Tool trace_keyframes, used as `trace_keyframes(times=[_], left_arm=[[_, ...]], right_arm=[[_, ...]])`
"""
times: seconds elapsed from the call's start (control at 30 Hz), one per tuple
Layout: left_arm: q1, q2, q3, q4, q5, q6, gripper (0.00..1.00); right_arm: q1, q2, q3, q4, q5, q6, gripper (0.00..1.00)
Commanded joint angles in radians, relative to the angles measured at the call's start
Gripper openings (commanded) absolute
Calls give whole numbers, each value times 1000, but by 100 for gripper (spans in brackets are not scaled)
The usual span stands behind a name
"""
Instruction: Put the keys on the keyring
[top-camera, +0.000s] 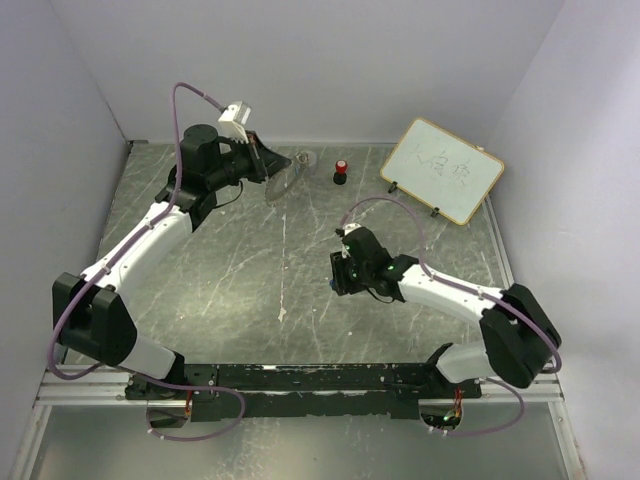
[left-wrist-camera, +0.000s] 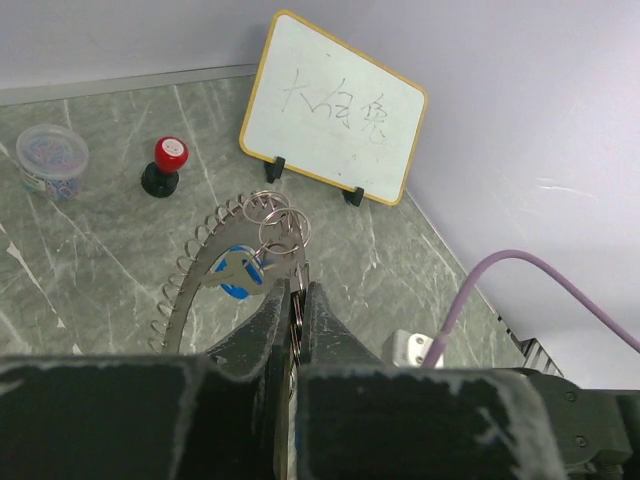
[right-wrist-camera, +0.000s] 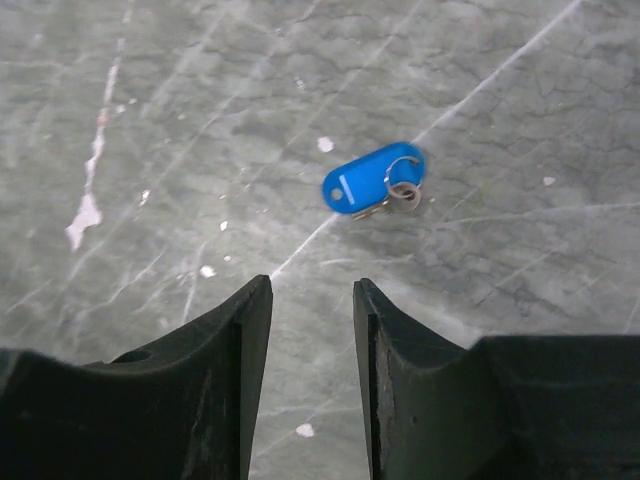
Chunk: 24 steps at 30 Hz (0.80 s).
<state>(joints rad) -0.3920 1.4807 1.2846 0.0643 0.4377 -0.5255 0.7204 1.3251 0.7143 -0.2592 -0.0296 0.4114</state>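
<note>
The left gripper (left-wrist-camera: 297, 292) is clenched on the rim of the keyring (left-wrist-camera: 192, 280), holding it up over the far left part of the table (right-wrist-camera: 150, 120). One blue key (left-wrist-camera: 238, 272) already hangs on that ring, beside a few small split rings, so about half the job looks done.

Further right, the second key (right-wrist-camera: 368, 180), a blue tag with a white strip and its own small ring, lies flat on the table, apart from the keyring. The right gripper (right-wrist-camera: 312, 290) hovers low just short of it, fingers parted with nothing between them. By my judgement what remains is to pick this key up, carry it to the ring and thread it on.

For writing, the clear cup (left-wrist-camera: 52, 158) and the red-and-black knob (left-wrist-camera: 165, 163) show no readable label. The whiteboard (left-wrist-camera: 335, 115) at the far right carries handwritten Chinese characters, seemingly 大白兔, though the strokes are faint.
</note>
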Motion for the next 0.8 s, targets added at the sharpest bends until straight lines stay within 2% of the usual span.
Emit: trace_keyframes(times=[0.0,0.27,0.77], left_arm=[[14,-49,-9,79,35,-13,7],[25,-53,-18,88,51,-17,7],[46,-61,-24,82,67,-15,7]], right_arm=[[29,68,65,-3,174,-1,38],[39,150,115,14,255,-30,37],[39,259,164,26,272,-68,32]])
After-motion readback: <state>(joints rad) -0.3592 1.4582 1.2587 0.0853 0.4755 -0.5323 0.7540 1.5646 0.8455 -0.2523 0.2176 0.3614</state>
